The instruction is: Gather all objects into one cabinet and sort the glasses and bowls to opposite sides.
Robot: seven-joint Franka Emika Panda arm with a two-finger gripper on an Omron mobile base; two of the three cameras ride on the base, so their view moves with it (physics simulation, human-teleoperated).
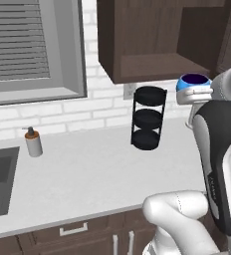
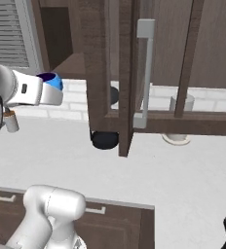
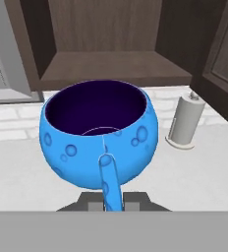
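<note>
The blue mug (image 3: 99,134) hangs upright in the air, just in front of and slightly below the open cabinet (image 3: 111,66) shelf. The end effector (image 3: 112,201) is pinching the mug's handle. Below the cabinet, a paper towel holder (image 3: 185,120) stands on the surface (image 1: 97,174), and a black three-tier rack (image 1: 148,118) stands by the wall.

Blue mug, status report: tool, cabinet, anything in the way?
Tool shut on handle of bright blue mug, held upright. Dark brown wood cabinet ahead, door open, shelf bare. Black three-tier rack beneath, off the line.
</note>
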